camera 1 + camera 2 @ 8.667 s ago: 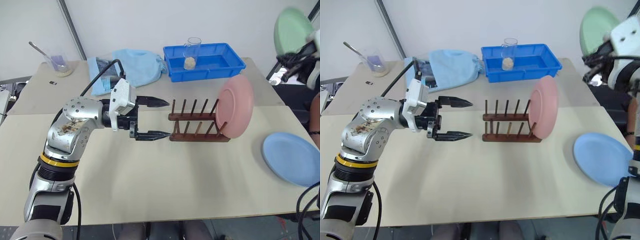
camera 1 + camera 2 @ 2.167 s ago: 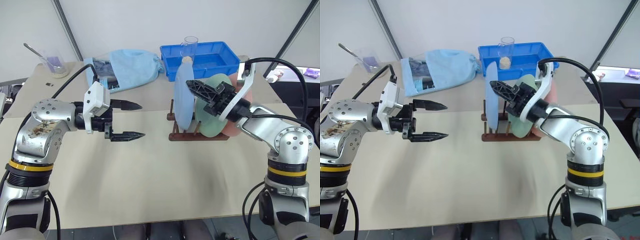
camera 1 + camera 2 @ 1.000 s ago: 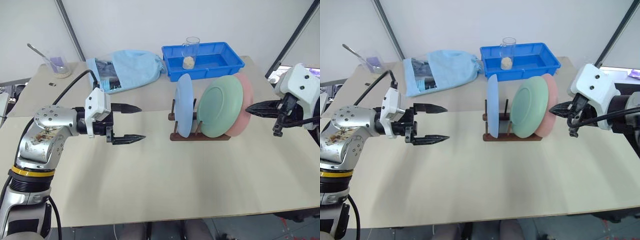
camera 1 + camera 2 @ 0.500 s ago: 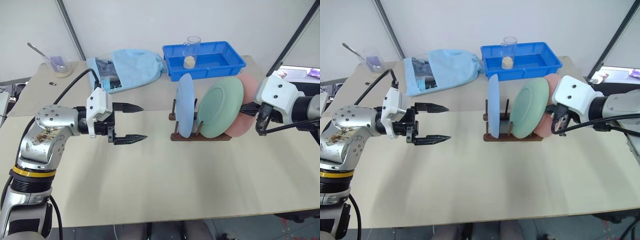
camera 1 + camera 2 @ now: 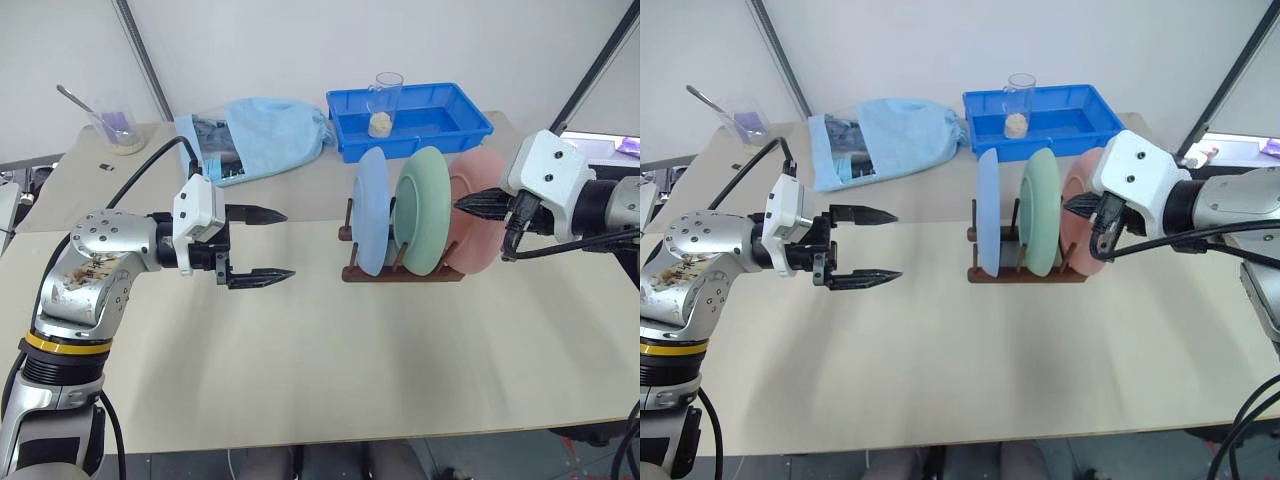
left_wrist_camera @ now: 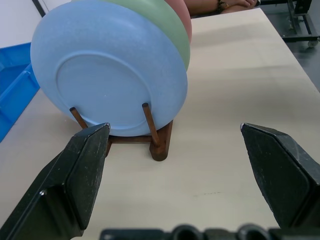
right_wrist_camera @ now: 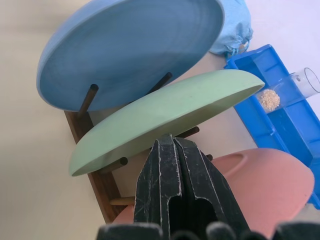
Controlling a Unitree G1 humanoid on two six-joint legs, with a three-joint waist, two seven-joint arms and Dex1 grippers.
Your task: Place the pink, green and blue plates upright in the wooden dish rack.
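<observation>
Right pincer (image 5: 1072, 206), jaws together, noses between the green plate (image 5: 1042, 226) and pink plate (image 5: 1080, 232) from three o'clock; left pincer (image 5: 272, 243) gapes empty. Plates look light, stiff, slick plastic: best pinched at the top rim.

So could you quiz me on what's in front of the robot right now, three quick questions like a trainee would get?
1. In what order do the plates stand in the wooden dish rack, from the robot's left to its right?
2. True or false: the left gripper holds a plate.
3. What stands in the blue tray? A) a clear cup B) a spoon C) a plate

Key:
1. Blue plate, green plate, pink plate.
2. False: its jaws are open with nothing between them. The right gripper, jaws shut, has its tip between the green and pink plates.
3. A, the clear cup.
</observation>
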